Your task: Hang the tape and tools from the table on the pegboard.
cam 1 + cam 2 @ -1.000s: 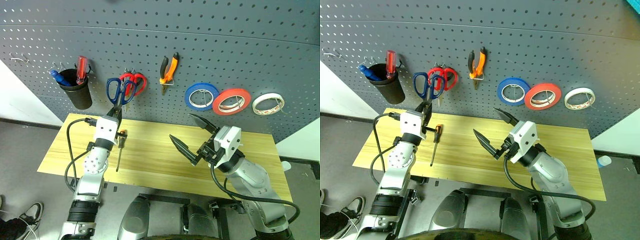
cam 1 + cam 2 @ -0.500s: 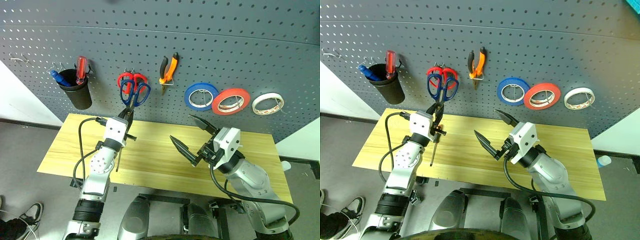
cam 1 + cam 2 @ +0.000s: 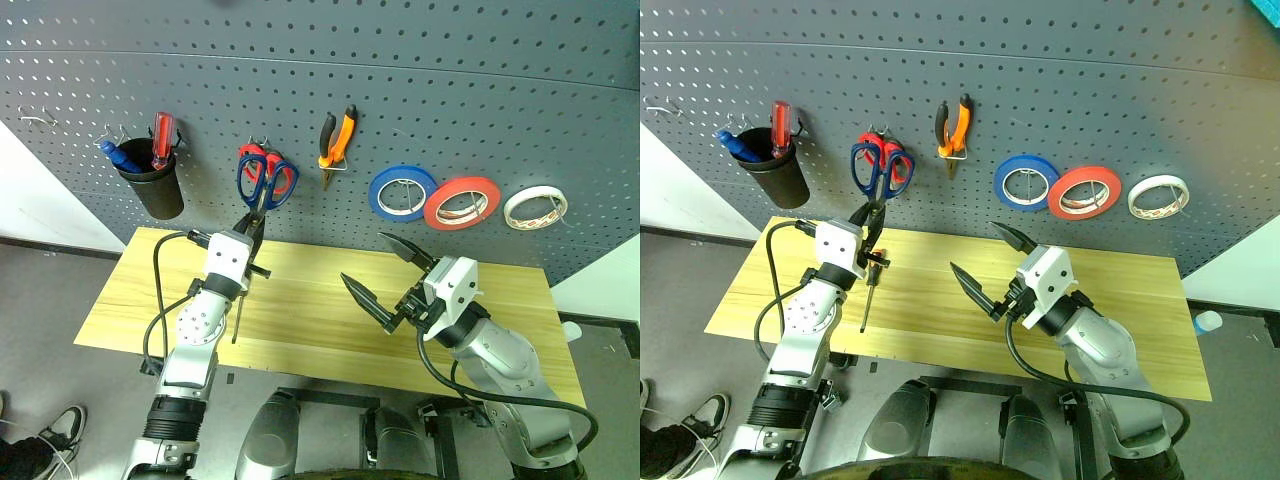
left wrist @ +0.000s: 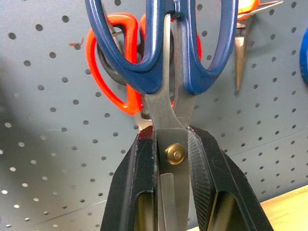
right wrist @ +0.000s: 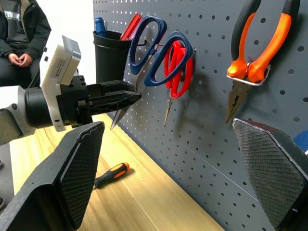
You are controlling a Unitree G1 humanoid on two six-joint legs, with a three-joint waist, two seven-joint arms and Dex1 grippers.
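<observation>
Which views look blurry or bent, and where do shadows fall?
Left eye view: the pegboard seams bow. Left wrist view: the blue-handled scissors sharp, board behind soft. Right wrist view: right gripper's fingers blurred; red-handled scissors shadow the board.

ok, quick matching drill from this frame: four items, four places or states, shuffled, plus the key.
1. blue-handled scissors
2. screwdriver
3. pliers
4. right gripper

A. hanging on the pegboard
B. open, holding nothing
C. lying on the table
D. clamped by the blades in the left gripper

Pairs: 1-D, 2-C, 3-A, 4-B
</observation>
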